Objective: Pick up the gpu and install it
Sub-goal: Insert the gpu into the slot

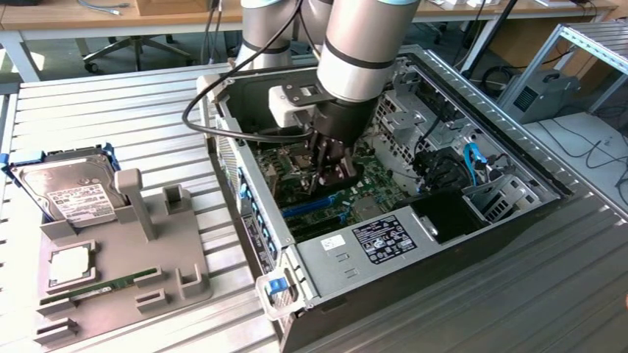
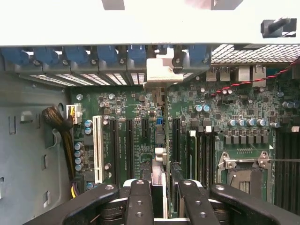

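Exterior view: end effector (image 1: 334, 179) holds gpu (image 1: 339, 176) inside case (image 1: 393, 250).

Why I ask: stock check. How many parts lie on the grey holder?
3: a hard drive propped at its far end, a square silver chip nearer the camera, and a green memory stick beside it. The posts may hide more.
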Robot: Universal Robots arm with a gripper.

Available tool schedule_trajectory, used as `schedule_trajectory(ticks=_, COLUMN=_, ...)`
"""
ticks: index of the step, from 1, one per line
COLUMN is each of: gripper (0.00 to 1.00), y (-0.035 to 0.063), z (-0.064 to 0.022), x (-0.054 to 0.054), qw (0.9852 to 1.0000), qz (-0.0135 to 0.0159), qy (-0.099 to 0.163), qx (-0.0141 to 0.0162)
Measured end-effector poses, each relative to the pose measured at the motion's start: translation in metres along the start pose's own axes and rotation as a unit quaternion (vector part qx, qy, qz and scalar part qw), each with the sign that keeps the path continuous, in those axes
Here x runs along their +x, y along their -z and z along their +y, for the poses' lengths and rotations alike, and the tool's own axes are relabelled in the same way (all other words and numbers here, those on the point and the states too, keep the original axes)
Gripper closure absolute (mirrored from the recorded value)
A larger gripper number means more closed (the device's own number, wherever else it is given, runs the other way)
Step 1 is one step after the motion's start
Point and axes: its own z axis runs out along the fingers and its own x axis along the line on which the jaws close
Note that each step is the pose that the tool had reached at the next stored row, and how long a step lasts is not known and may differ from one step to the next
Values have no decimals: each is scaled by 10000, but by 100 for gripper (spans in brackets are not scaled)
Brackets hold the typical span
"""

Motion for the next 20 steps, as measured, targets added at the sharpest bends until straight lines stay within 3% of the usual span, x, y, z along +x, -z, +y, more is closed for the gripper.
schedule_trajectory(ticks=4, gripper=73, y=-27, z=2, x=-2, qw=10000, qz=24, qy=-9, qx=0)
schedule_trajectory(ticks=9, gripper=73, y=-45, z=3, x=-6, qw=9999, qz=113, qy=-30, qx=3)
schedule_trajectory(ticks=20, gripper=73, y=-91, z=52, x=-51, qw=9998, qz=190, qy=-95, qx=11)
